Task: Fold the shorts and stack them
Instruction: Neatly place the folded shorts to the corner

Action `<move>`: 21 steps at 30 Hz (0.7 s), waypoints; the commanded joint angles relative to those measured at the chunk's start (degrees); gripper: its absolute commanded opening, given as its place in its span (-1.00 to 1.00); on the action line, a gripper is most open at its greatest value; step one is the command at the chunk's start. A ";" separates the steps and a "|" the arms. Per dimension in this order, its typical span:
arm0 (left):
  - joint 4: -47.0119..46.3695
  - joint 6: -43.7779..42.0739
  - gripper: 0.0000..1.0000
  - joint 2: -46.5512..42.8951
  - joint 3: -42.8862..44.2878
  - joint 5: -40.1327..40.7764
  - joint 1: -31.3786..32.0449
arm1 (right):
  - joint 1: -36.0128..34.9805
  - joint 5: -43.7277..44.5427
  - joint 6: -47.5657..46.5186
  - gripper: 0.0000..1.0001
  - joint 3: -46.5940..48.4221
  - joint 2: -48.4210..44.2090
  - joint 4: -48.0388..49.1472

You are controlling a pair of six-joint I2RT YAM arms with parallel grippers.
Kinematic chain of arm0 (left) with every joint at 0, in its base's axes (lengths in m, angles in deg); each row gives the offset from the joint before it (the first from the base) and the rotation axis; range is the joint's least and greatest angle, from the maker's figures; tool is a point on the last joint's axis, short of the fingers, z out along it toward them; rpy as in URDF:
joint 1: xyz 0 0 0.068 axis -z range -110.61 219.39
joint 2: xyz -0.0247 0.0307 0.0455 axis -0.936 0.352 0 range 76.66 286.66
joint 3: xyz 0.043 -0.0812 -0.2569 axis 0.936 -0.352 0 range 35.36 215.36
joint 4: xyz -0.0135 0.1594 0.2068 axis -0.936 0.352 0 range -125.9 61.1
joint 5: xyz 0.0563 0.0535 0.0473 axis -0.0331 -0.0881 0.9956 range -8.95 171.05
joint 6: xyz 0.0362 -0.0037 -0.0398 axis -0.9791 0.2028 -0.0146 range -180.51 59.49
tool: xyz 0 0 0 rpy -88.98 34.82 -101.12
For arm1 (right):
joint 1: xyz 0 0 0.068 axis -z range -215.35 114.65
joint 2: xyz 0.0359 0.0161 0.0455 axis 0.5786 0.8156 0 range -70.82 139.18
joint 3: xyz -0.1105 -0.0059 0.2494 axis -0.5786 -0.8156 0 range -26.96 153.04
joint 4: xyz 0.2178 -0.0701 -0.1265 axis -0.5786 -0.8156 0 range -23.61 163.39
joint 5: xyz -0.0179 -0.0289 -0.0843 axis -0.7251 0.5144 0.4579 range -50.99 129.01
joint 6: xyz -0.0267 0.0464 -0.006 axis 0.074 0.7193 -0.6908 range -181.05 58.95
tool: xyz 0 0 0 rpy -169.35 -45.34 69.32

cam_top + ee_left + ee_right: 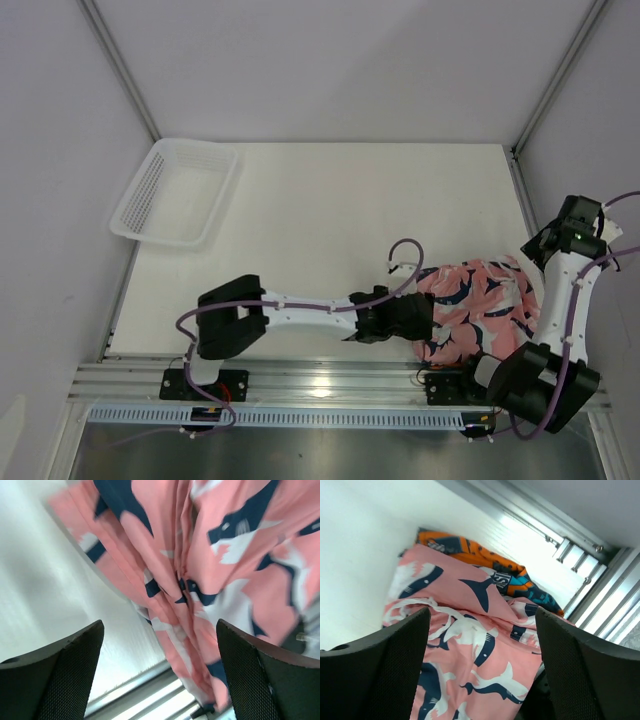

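Pink shorts (pixel 480 300) lie rumpled atop the print shorts (pixel 470 550), seemingly stacked though loosely folded, with left gripper (pixel 160 630) and right gripper (pixel 482 615) both gaping empty.

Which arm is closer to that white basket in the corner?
The left. The left arm reaches to the left edge of the pink shorts, with the white basket beyond it to the left. The right arm stands on the right side of the shorts, farther away.

The left gripper (pixel 160 630) hangs with jaws spread wide over the rumpled pink shorts (pixel 220 570), which lie on the white table (pixel 45 580) beside an aluminium rail (pixel 145 690).
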 commanded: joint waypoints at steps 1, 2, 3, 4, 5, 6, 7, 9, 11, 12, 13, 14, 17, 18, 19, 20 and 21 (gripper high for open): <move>-1.76 -2.33 0.88 -9.68 -2.40 -1.39 -3.03 | 0.31 2.30 -1.23 0.75 4.03 -4.83 0.48; -1.67 -2.86 0.88 -10.74 -3.19 -1.66 -3.48 | 0.31 0.98 -1.23 0.75 4.21 -5.45 0.39; -1.58 -3.21 0.88 -11.71 -3.54 -1.67 -3.92 | 0.31 -4.34 -1.93 0.75 4.12 -6.24 0.31; -1.58 -3.74 0.88 -13.98 -3.90 -1.58 -4.01 | 0.31 -9.18 -2.98 0.75 3.16 -7.11 1.00; -1.58 -4.87 0.88 -15.04 -5.03 -0.88 -4.10 | 0.31 -14.19 -3.69 0.74 2.20 -9.30 2.05; -2.62 -5.76 0.89 -16.19 -5.48 -0.79 -4.10 | 0.31 -17.89 -3.78 0.73 1.14 -10.36 3.89; -3.33 -7.85 0.89 -18.11 -6.27 -1.05 -4.19 | 0.31 -25.76 -3.26 0.74 -0.69 -11.94 4.60; -4.65 -9.45 0.89 -19.36 -6.62 -3.06 -4.80 | 0.31 -33.45 -2.21 0.76 -3.51 -13.27 7.68; -5.79 -11.12 0.88 -19.97 -6.97 -7.61 -5.68 | 0.48 -40.75 1.92 0.76 -8.15 -15.11 11.35; -7.80 -11.47 0.87 -20.15 -7.50 -9.30 -6.38 | 0.48 -43.39 2.89 0.75 -9.92 -15.82 12.77; -9.21 -12.35 0.87 -20.33 -8.29 -10.79 -6.56 | 0.57 -45.07 4.46 0.76 -11.68 -16.61 14.35; -11.05 -12.71 0.86 -20.24 -8.82 -12.29 -6.65 | 0.75 -48.57 7.96 0.75 -15.79 -18.44 18.02; -14.67 -14.02 0.84 -19.63 -9.88 -15.28 -6.56 | 1.01 -53.51 13.59 0.75 -22.22 -21.26 25.94; -17.90 -14.46 0.80 -18.32 -9.53 -16.33 -6.56 | 1.18 -53.70 14.06 0.75 -25.03 -22.23 26.67; -18.62 -15.08 0.79 -17.35 -8.83 -18.69 -6.56 | 1.27 -53.35 14.06 0.75 -25.93 -22.41 27.11; -19.59 -15.52 0.78 -16.38 -8.30 -19.85 -6.47 | 1.36 -51.87 13.36 0.75 -26.63 -22.33 27.11; -20.29 -15.78 0.77 -14.72 -8.29 -21.08 -6.39 | 1.88 -51.68 12.84 0.74 -27.86 -21.54 27.29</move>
